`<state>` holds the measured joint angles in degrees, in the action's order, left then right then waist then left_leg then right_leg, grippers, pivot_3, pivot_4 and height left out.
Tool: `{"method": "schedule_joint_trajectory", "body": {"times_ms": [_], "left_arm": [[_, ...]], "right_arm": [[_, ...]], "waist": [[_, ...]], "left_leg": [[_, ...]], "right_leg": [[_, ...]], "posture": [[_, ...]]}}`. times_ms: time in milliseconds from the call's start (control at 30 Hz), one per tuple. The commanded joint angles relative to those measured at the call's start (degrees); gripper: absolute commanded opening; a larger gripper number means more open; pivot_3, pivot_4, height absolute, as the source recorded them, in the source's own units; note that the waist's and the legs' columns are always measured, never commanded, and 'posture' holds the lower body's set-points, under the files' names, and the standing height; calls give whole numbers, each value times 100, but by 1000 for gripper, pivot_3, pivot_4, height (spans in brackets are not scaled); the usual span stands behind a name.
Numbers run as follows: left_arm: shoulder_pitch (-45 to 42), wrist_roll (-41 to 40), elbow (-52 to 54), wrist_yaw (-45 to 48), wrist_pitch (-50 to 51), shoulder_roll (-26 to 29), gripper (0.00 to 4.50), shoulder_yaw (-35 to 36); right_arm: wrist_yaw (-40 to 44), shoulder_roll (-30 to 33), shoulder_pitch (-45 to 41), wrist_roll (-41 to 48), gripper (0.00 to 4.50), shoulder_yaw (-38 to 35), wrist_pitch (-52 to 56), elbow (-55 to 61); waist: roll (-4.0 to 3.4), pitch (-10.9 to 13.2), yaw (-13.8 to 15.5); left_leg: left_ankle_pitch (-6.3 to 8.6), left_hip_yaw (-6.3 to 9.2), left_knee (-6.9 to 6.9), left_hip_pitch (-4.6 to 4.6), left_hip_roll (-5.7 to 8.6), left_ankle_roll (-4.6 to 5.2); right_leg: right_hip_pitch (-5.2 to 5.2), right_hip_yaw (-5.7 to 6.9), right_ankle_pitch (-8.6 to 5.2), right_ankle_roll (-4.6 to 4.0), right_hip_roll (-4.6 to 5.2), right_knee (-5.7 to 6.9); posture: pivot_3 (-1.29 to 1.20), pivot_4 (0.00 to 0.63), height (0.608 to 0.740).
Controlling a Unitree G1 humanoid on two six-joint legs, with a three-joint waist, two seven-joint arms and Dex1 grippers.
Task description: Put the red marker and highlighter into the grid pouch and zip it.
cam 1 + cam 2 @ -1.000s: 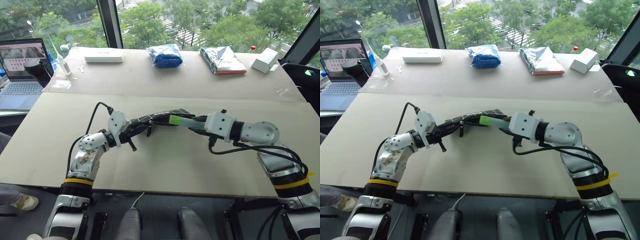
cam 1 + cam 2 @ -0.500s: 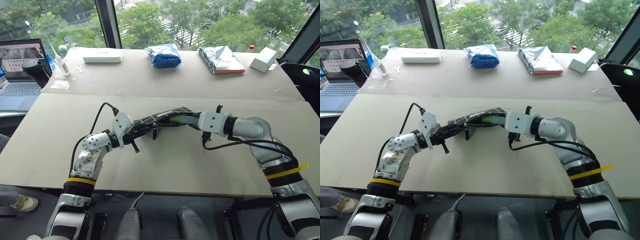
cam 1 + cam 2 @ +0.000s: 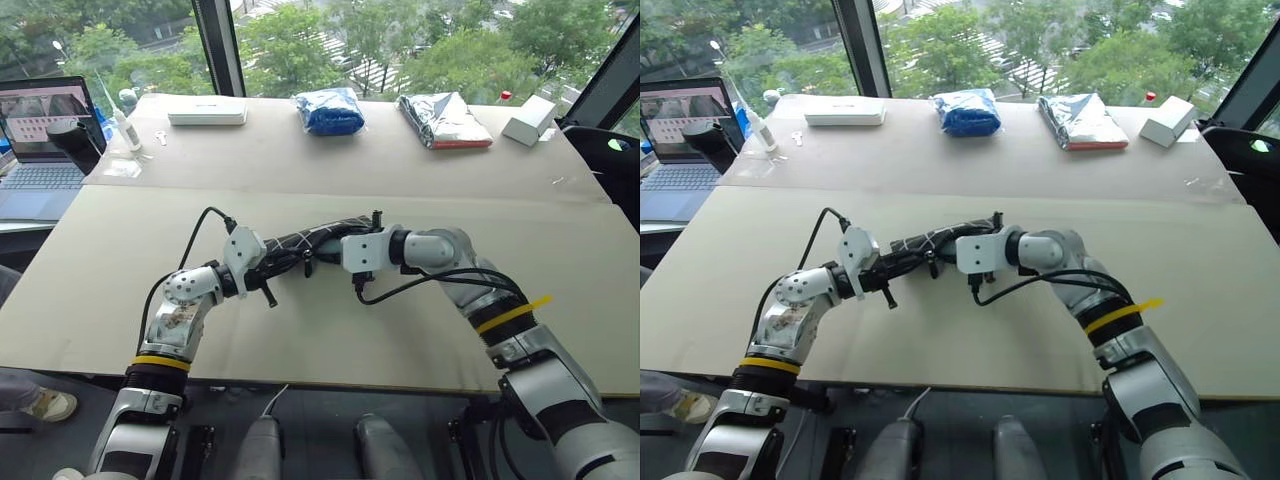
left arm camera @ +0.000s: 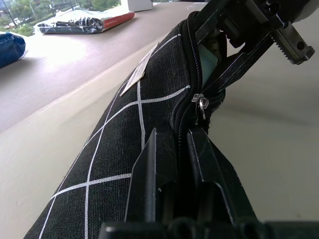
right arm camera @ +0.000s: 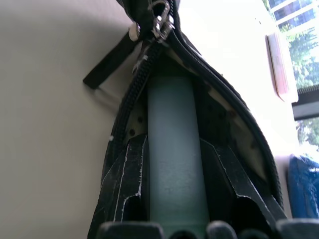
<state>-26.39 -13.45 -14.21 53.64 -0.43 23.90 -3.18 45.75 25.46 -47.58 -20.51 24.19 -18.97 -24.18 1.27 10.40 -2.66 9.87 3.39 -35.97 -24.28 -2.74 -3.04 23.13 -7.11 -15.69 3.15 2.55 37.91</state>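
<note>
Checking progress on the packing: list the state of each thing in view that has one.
grid pouch: unzipped, held off the table
highlighter: partly inside the pouch mouth
left gripper: shut on the pouch
right gripper: shut on the highlighter
laptop: open, screen lit

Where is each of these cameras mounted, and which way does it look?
Head pair: look down over both arms at the beige table.
Left wrist: looks along the left gripper, clamped on the black white-gridded fabric pouch.
Right wrist: looks along the right gripper holding the pale green highlighter inside the pouch's open mouth.
Shared: the pouch.
</note>
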Motion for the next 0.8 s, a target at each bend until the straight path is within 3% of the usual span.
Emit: {"method": "schedule_joint_trajectory", "body": {"times_ms": [33, 133, 367, 533, 600, 700, 800], "left_arm": [[-17, -64, 306, -22, -21, 14, 0, 51], [25, -72, 356, -60, 13, 15, 0, 58], [63, -69, 390, -95, 51, 1, 0, 32], [38, -72, 359, -110, 60, -29, 0, 22], [46, -79, 366, -113, 67, -29, 0, 30], [68, -51, 327, -132, 53, -27, 0, 29], [92, -62, 329, -151, 85, -31, 0, 39]], "right_arm": [[33, -137, -187, 219, 2721, -84, -203, 27], [-277, 45, -289, 166, 3756, -363, -215, -180], [268, 484, 53, 1379, 3756, -1181, 271, 192], [1602, 1113, 1112, 3792, 3756, -2209, 3132, 1899], [1862, 1438, 1561, 4384, 3756, -2473, 3873, 2446], [1958, 1692, 2444, 5349, 3756, -2897, 4966, 3177], [1671, 1601, 2868, 5748, 3756, -3058, 5533, 3490]], "waist": [[0, 0, -1], [0, 0, 9], [0, 0, 9], [0, 0, 24], [0, 0, 50], [1, 0, 36], [2, 0, -21]], "left_leg": [[0, 1, 0, 0, 0, 0], [0, 1, -2, -1, 0, 0], [0, 1, 0, 0, 0, -1], [0, 4, -1, -1, 0, 0], [0, 6, -5, -4, 2, 0], [0, 5, -6, 2, 2, 0], [0, 4, -5, 5, 2, 0]], "right_leg": [[0, 0, 0, 0, 0, 2], [0, 0, 0, -1, 0, 5], [-1, 0, 0, 0, 0, 2], [-5, 0, 0, -1, 0, 4], [-7, 1, 0, 0, 3, 2], [-13, 1, -1, 1, 1, 0], [-12, -2, -3, 4, 0, 2]], "posture": [[0, 150, 740], [0, 150, 740], [0, 150, 740], [0, 150, 740], [0, 150, 740], [0, 150, 740], [0, 150, 740]]}}
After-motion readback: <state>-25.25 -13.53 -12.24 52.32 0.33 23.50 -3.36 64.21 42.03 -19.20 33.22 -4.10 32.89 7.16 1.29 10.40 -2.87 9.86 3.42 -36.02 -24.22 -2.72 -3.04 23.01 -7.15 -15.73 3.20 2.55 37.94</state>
